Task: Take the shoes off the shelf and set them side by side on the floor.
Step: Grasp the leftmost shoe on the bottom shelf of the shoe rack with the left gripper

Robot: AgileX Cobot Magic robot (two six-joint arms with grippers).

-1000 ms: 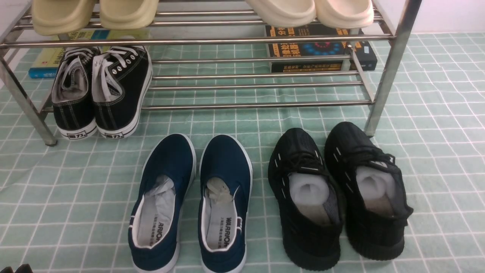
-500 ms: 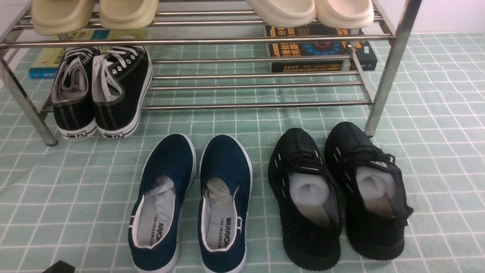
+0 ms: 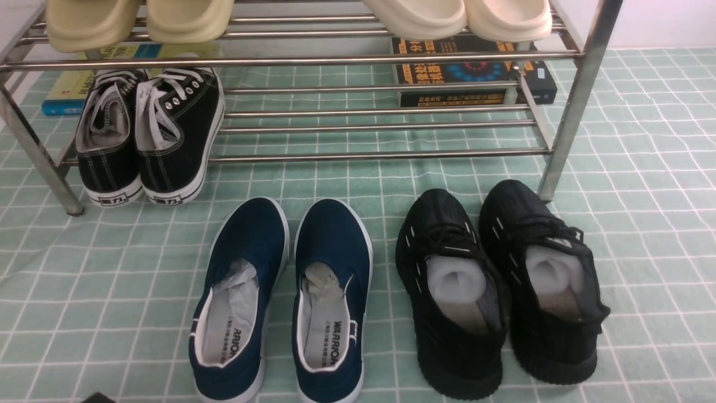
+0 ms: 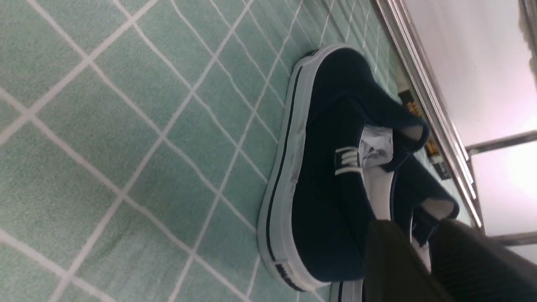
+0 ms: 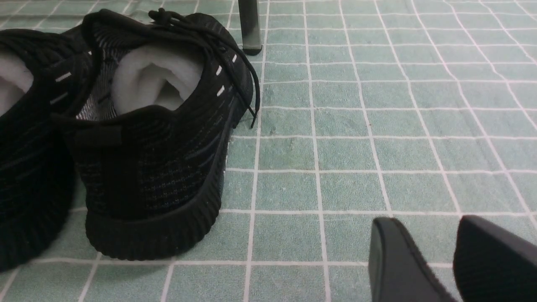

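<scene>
The shoes (image 3: pixel 145 134), black canvas lace-ups with white laces and soles, stand as a pair on the left end of the shelf's (image 3: pixel 380 155) lower tier, heels toward me. In the front view, only a dark corner of my left gripper (image 3: pixel 98 398) shows at the bottom edge, far below them. In its wrist view my left gripper (image 4: pixel 419 235) is open and empty, low over the floor (image 4: pixel 105 126) by the heels of the navy slip-ons (image 4: pixel 331 176). My right gripper (image 5: pixel 419 224) is open and empty above bare floor, right of the black knit sneakers (image 5: pixel 159 138).
Navy slip-ons (image 3: pixel 279 296) and black knit sneakers (image 3: pixel 498 285) stand on the floor (image 3: pixel 112 268) in front of the shelf. Pale slippers (image 3: pixel 140 19) sit on the top tier. Books (image 3: pixel 475 73) lie behind the rack. A shelf leg (image 5: pixel 250 25) stands past the knit sneakers.
The dark piece of my left gripper slid rightward along the front view's bottom edge, then sank so only a sliver shows. No shoe has moved.
</scene>
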